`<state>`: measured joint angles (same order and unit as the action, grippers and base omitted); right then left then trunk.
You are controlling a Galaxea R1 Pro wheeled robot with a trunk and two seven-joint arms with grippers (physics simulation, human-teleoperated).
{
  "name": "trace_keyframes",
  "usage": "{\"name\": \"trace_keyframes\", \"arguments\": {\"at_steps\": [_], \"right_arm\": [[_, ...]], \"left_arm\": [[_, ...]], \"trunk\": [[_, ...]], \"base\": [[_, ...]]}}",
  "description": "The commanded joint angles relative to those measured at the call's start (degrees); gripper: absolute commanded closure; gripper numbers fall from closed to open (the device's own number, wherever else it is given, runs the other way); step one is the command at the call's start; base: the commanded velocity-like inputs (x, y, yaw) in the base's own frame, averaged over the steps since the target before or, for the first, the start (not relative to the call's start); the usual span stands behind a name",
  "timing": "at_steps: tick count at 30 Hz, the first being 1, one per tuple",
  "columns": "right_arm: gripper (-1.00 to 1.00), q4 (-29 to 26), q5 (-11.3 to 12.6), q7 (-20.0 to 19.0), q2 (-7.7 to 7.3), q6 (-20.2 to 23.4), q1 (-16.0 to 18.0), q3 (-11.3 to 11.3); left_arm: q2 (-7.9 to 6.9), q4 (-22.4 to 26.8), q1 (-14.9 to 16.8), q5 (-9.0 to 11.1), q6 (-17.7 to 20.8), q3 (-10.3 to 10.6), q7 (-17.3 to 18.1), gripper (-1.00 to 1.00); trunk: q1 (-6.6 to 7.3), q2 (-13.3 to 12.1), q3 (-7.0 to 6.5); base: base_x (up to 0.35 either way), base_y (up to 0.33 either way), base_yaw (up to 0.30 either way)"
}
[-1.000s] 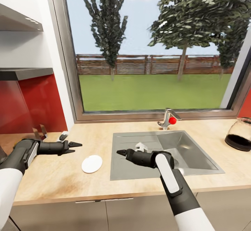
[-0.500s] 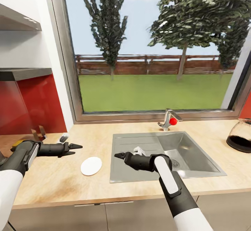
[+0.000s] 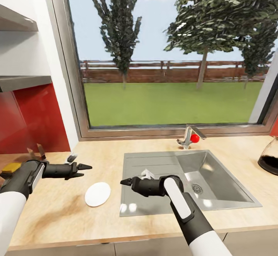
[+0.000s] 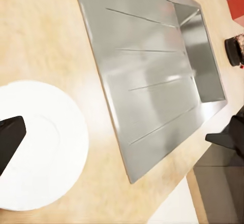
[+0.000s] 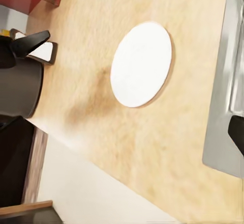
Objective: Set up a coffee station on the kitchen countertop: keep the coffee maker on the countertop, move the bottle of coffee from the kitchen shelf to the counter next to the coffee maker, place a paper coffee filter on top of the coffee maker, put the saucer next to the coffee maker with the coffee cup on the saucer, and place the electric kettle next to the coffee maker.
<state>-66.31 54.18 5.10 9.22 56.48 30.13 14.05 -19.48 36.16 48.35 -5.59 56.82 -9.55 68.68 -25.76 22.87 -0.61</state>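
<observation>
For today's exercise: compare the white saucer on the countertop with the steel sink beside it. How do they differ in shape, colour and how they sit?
1. The saucer is round; the sink is rectangular.
2. The saucer is plain matte white; the sink is shiny grey metal.
3. The saucer lies on top of the wooden countertop; the sink is set into it, with a basin dropping below the surface.

Both sit on the same countertop, apart from each other.

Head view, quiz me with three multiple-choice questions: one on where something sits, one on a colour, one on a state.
1. Where does the white saucer lie?
A. on the countertop beside the sink
B. inside the sink basin
C. on the shelf

2. What colour is the tap's knob?
A. blue
B. red
C. green

3. What does the right hand hold?
A. the saucer
B. a cup
C. nothing

Answers: 1 A, the saucer rests on wood beside the sink's steel edge. 2 B, the knob is bright red. 3 C, the hand hangs over the sink's drainer with nothing between its fingers.
</observation>
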Motion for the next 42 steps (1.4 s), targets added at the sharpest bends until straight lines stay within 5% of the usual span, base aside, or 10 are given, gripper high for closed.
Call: {"name": "trace_keyframes", "arguments": {"at_steps": [1, 13, 24, 42], "right_arm": [[-1.0, 0.3, 0.6, 0.5, 0.0, 0.1, 0.0, 0.0], [-1.0, 5.5, 0.6, 0.4, 0.78, 0.1, 0.0, 0.5], [-1.0, 6.9, 0.6, 0.4, 0.78, 0.1, 0.0, 7.3], [-1.0, 7.0, 0.7, 0.4, 0.78, 0.0, 0.0, 7.8]], "left_arm": [[0.07, 0.0, -0.2, -0.5, 0.5, -0.3, 0.5, -1.0], [0.31, 0.0, -3.0, -0.6, 0.4, -0.3, 0.5, -1.0], [0.24, 0.1, -6.2, -0.6, 0.3, -0.4, 0.5, -1.0], [0.3, 0.0, -6.7, -0.6, 0.1, -0.2, 0.5, -1.0]], "trunk": [[-0.02, 0.1, 0.02], [-0.02, 0.1, 0.02], [-0.02, 0.1, 0.02], [-0.02, 0.1, 0.02]], "base": [[0.016, 0.0, 0.0], [0.003, 0.0, 0.0], [0.0, 0.0, 0.0], [0.134, 0.094, 0.0]]}}
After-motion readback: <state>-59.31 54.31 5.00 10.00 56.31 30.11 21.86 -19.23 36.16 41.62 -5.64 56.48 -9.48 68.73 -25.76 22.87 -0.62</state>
